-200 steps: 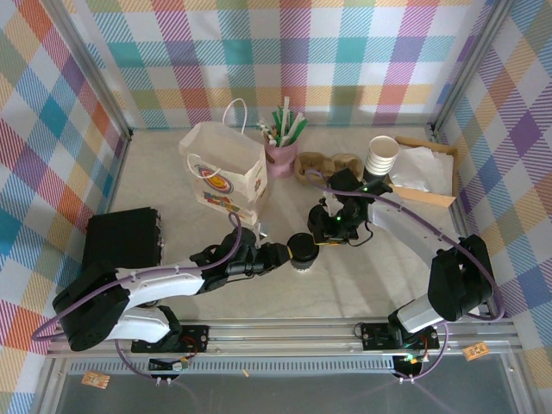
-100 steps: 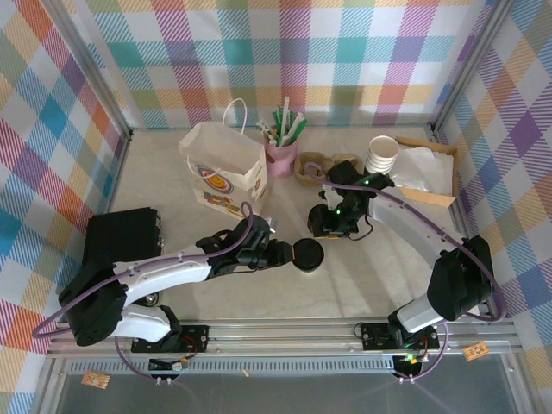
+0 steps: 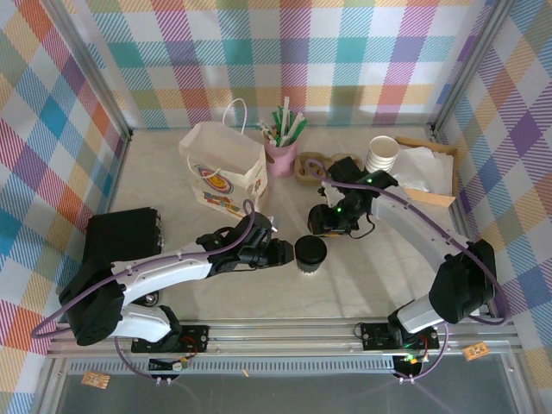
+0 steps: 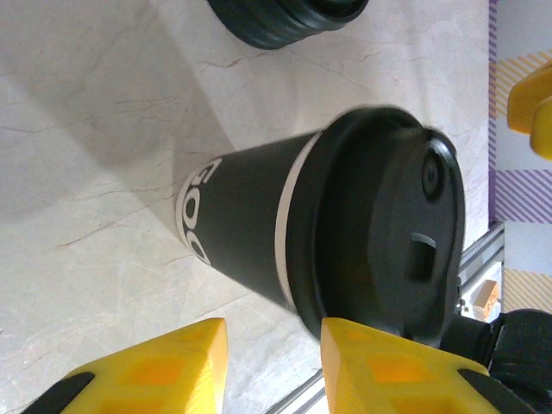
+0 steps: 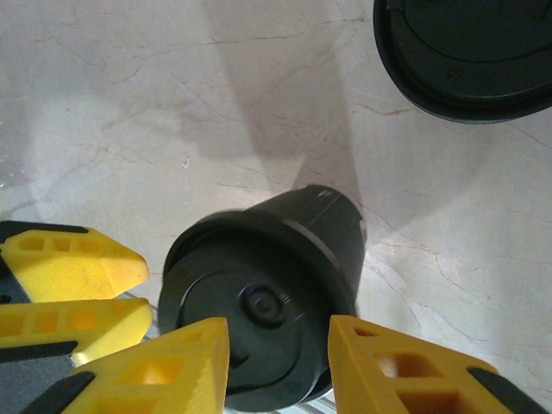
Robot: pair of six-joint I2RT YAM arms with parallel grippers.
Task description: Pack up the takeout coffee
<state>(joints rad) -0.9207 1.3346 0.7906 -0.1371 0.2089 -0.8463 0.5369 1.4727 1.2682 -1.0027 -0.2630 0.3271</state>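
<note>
The takeout coffee (image 3: 309,250) stands upright on the table near the front, a cup with a dark sleeve, a white band and a black lid (image 5: 267,302). In the left wrist view the takeout coffee (image 4: 259,224) lies just past the fingertips. My left gripper (image 3: 282,252) is right beside the cup on its left, open (image 4: 272,332), with only table showing between its fingers. My right gripper (image 3: 331,224) hovers just behind and above the cup, open (image 5: 278,332), looking down on the lid. The left gripper's yellow fingers (image 5: 69,263) show beside the cup.
A squat black lid stack (image 5: 466,52) sits close behind the cup (image 4: 285,17). Farther back stand a paper bag (image 3: 226,172), a pink straw cup (image 3: 281,153), a cardboard carrier (image 3: 312,166), stacked white cups (image 3: 381,153) and a napkin tray (image 3: 427,172). A black box (image 3: 123,237) sits at left.
The left gripper has turned a little, and the cup has shifted slightly right. The right gripper's jaws have widened and it has drawn back a little from the lid.
</note>
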